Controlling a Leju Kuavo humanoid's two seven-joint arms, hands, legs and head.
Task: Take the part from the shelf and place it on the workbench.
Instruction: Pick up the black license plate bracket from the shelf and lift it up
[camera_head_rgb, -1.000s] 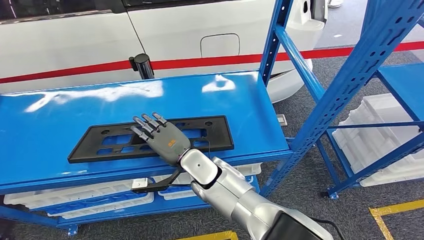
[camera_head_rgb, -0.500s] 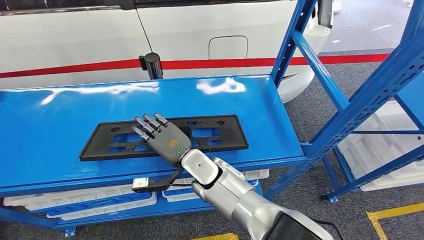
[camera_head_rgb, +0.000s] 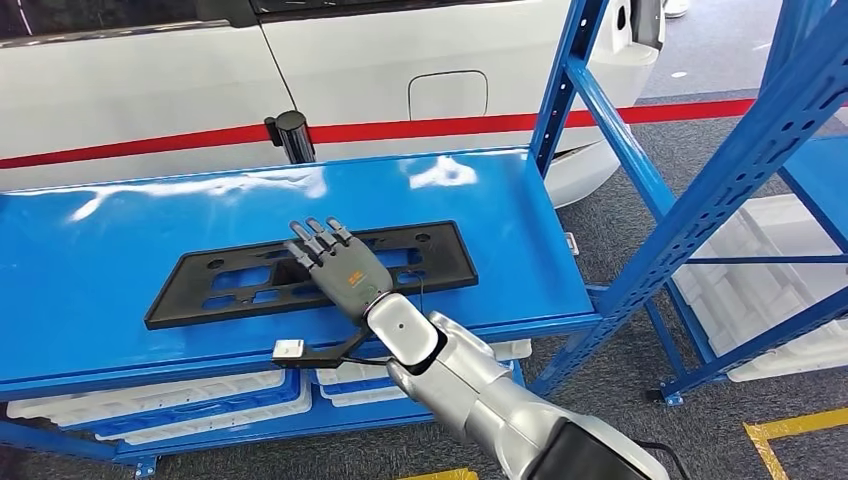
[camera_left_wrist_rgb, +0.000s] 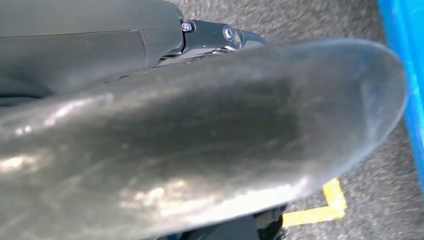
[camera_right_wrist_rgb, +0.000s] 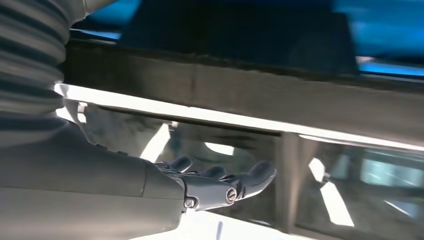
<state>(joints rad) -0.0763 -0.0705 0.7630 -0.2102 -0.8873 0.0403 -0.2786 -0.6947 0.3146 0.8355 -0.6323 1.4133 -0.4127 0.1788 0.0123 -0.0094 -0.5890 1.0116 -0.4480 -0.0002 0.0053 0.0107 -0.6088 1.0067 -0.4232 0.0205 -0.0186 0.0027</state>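
A long black part (camera_head_rgb: 445, 263) with cut-outs lies flat on the blue shelf board (camera_head_rgb: 120, 230), near its front edge. My right hand (camera_head_rgb: 340, 270) reaches in from below and lies flat over the middle of the part, palm down and fingers stretched out slightly apart, gripping nothing. The right wrist view looks along the thumb and fingertips of the right hand (camera_right_wrist_rgb: 210, 187), with the part's dark edge (camera_right_wrist_rgb: 240, 85) close beyond them. In the left wrist view a bit of my left hand (camera_left_wrist_rgb: 200, 32) hangs over grey carpet; its fingers are mostly hidden.
Blue shelf uprights (camera_head_rgb: 700, 200) rise to the right of the board. A white car (camera_head_rgb: 400, 60) and a black post (camera_head_rgb: 290, 135) stand behind the shelf. White trays (camera_head_rgb: 150, 400) fill the lower level, and more trays (camera_head_rgb: 770, 280) sit at the right. Yellow floor tape (camera_head_rgb: 800, 425).
The head view has swung a little, shifting the whole scene. Relative to the part, my right hand has edged slightly to the right and further over it. The part lies as before.
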